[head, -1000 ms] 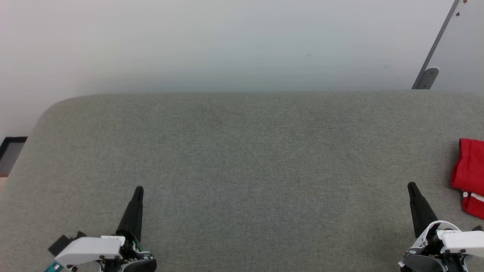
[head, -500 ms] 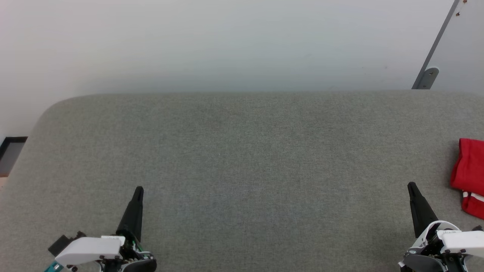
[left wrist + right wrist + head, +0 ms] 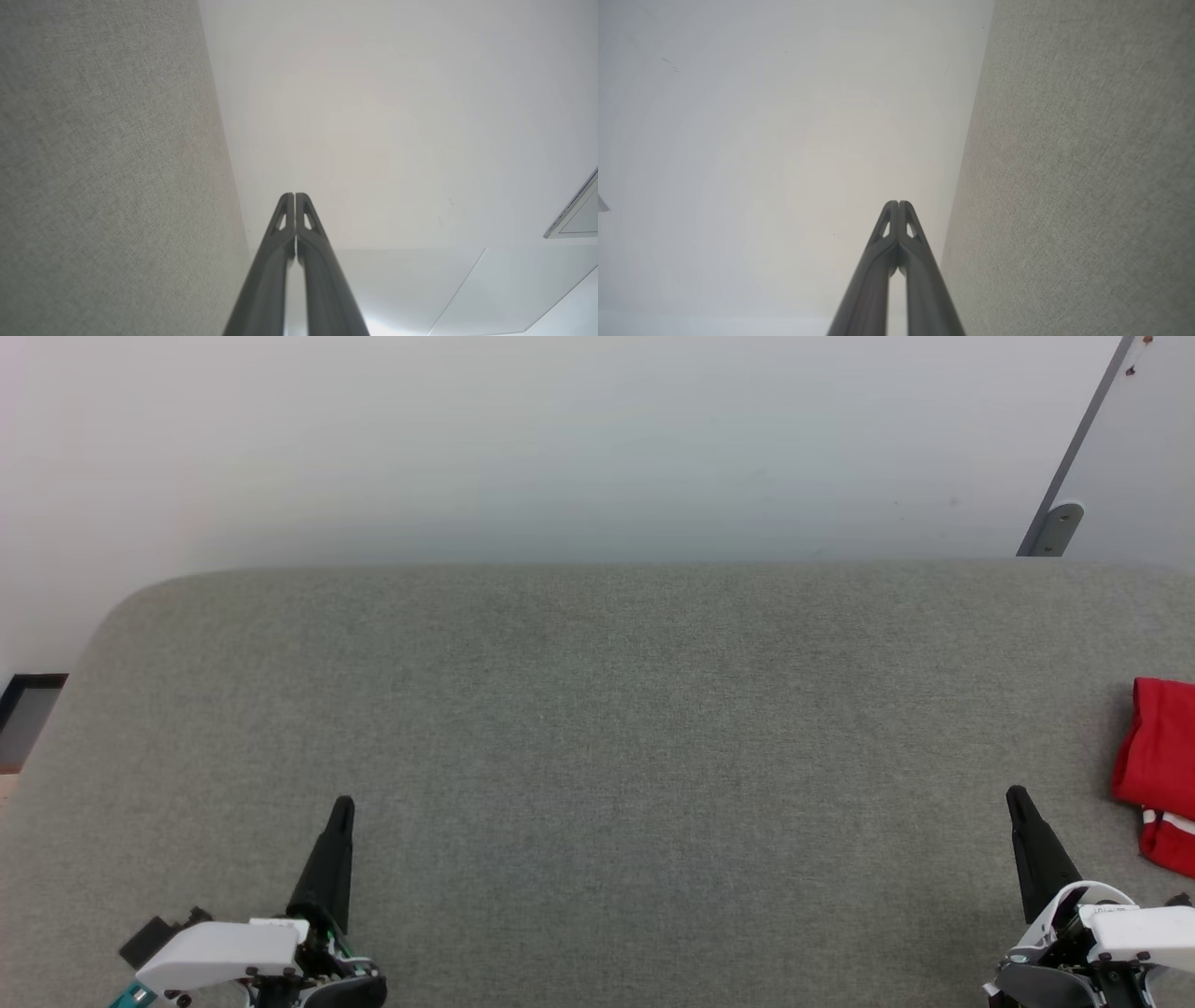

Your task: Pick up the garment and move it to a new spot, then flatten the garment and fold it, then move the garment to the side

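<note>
nothing moved since earlier frame. left gripper (image 3: 343, 803) and right gripper (image 3: 1015, 793) clenched, empty. garment (image 3: 1158, 751) folded at right edge of grey surface (image 3: 597, 728); soft, light, likely drapes; pinch near red edge.

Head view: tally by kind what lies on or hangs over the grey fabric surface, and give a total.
Red garment: 1
Robot hands, both shut: 2, the left hand and the right hand
Total: 3
</note>
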Available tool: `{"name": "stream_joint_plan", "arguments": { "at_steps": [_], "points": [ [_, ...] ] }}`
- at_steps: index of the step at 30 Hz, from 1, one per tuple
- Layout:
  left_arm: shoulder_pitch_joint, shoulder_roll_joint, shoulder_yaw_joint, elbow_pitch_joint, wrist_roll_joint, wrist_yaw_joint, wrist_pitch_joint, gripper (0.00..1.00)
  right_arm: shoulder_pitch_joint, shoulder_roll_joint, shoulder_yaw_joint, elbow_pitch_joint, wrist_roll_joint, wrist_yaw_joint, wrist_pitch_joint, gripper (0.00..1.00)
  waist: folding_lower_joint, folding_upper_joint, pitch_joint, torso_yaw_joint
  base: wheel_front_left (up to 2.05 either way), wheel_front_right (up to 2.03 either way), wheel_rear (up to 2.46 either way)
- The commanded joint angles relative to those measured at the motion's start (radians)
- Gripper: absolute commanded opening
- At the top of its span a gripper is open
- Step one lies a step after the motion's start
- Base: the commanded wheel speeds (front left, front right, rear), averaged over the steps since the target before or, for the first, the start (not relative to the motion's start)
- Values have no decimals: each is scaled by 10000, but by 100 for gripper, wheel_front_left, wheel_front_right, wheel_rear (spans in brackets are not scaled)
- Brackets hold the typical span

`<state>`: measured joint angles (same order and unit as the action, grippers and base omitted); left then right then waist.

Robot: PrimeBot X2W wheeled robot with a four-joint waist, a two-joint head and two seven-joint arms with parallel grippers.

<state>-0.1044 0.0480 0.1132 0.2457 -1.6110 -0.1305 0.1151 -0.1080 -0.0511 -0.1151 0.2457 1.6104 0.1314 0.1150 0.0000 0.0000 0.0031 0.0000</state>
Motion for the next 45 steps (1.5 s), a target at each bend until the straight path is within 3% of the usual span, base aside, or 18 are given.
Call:
{"name": "stream_joint_plan", "arguments": {
  "at_steps": [1,45],
  "points": [
    [-97,4,19,-16,-38,-4,13,0,-14,32,7,-28,49,-14,18,0,0,0,0,0,0,0,0],
    [-97,4,18,-16,-39,-4,12,0,-14,32,8,-28,50,-14,17,0,0,0,0,0,0,0,0]
  ]
}}
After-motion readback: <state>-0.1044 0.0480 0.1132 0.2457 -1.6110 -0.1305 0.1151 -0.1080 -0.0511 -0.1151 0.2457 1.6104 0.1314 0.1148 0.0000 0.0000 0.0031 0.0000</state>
